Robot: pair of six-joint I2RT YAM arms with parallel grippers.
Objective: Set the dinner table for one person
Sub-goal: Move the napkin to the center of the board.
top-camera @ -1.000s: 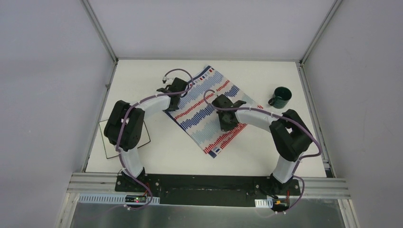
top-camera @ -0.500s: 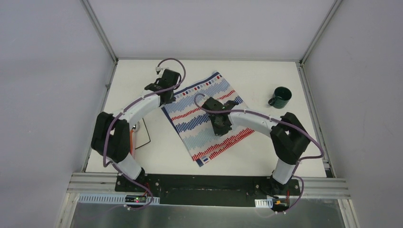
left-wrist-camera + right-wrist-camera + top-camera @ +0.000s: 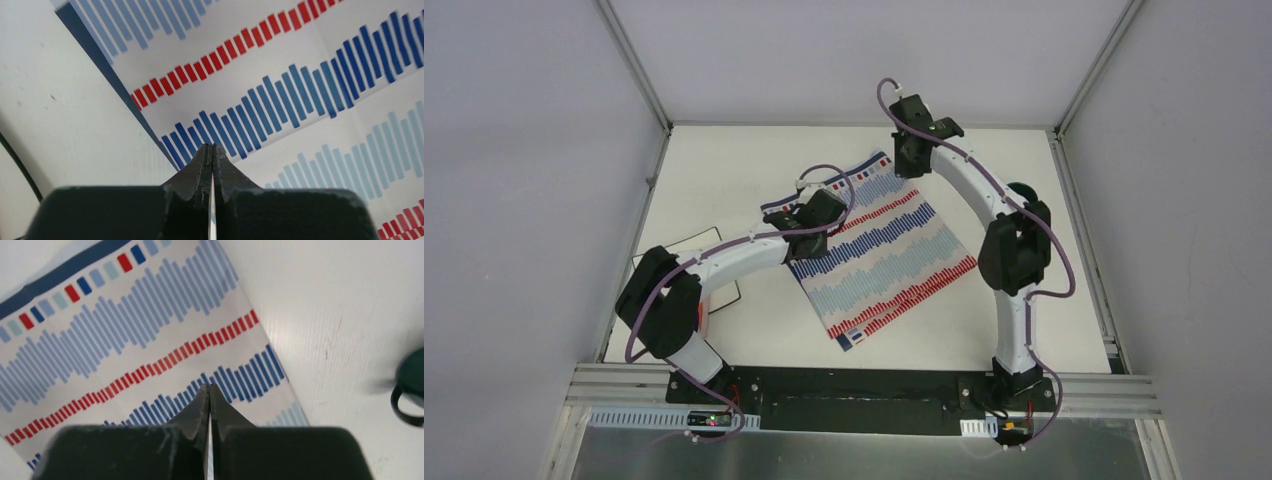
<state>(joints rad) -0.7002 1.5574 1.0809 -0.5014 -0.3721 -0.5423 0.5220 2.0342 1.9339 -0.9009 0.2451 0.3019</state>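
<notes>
Plate near left on table, mostly hidden under left arm; visible part bare. Cloth mid-table, flat, long axis far-left to near-right. Left gripper closed, empty, over cloth's left edge; likely the arm for the plate. Right gripper closed, empty, above far corner; mug to its right, contents unseen.

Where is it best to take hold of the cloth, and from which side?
The cloth lies flat, turned cornerwise. Pinch its near corner from above, coming from the robot's side: that corner is bare, with nothing over it.
</notes>
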